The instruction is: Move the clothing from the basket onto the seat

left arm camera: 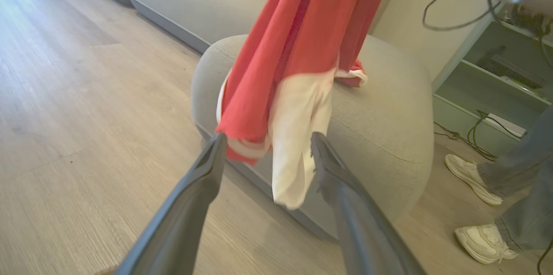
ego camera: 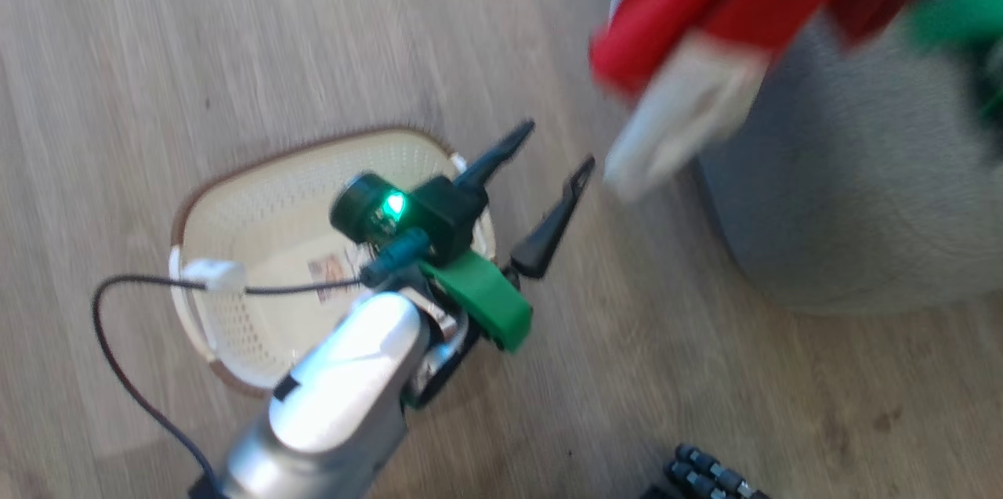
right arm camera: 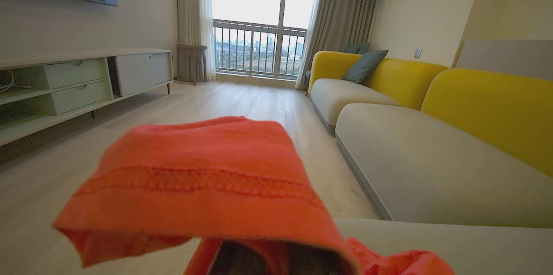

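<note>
The cream basket stands on the wooden floor, with just a label sticker on its bottom. My left gripper hovers open above the basket's right end, nothing between its fingers. In the left wrist view the left gripper points at the red and white clothing, which hangs down over the grey seat. The clothing dangles at the seat's rounded corner. My right gripper is shut on the red clothing, which drapes over and hides its fingers.
A person's white shoes and jeans stand right of the seat, near floor cables and a shelf unit. A yellow-backed sofa runs beyond the seat, opposite a TV cabinet. A dark ribbed object lies near me.
</note>
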Available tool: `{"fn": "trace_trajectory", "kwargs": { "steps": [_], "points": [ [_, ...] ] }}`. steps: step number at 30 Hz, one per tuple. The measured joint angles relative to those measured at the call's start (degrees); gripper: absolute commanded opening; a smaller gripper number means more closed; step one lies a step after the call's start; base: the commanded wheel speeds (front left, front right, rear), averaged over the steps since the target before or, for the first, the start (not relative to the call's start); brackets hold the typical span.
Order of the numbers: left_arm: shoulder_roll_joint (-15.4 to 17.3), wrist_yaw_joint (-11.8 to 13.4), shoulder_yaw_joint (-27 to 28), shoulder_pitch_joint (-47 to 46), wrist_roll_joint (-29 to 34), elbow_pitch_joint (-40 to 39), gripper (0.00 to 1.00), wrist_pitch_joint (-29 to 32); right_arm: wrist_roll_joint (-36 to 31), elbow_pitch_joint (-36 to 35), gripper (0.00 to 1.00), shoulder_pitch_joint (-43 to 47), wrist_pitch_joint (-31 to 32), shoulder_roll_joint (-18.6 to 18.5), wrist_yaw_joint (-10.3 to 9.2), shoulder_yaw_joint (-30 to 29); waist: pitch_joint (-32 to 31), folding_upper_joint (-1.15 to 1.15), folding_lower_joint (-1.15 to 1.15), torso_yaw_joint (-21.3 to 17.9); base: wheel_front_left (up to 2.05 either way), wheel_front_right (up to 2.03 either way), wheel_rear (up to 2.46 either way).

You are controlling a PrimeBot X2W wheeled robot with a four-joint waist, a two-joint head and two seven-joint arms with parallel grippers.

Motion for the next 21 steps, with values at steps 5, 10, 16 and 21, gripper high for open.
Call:
{"fn": "trace_trajectory", "kwargs": {
  "steps": [5,10,16,21],
  "points": [
    [0.9,-0.1,1.0,-3.1,0.4,-0.3,1.0,0.1,1.6,6.3,0.0,-15.6,5.6,-5.4,0.01,-9.6,5.4,0.0,0.01,1.7,0.0,0.0,0.0],
    [0.9,-0.6,1.1,-3.6,0.4,-0.5,1.0,-0.3,-2.7,13.3,0.0,-28.7,11.4,-15.6,0.01,-21.6,8.6,0.0,-0.02,5.5,0.0,0.0,0.0],
    [1.9,0.0,1.7,-3.6,0.3,-2.5,1.0,-0.5,-8.4,19.7,0.0,-36.0,13.9,-21.2,0.0,-31.2,14.4,0.0,-0.02,7.8,0.0,0.0,0.0],
    [4.2,0.6,1.8,-4.1,1.1,-3.9,1.0,1.6,-9.3,28.1,0.0,-24.4,9.3,-14.6,0.0,-35.0,20.4,0.0,0.0,7.4,0.0,0.0,0.0]
  ]
}}
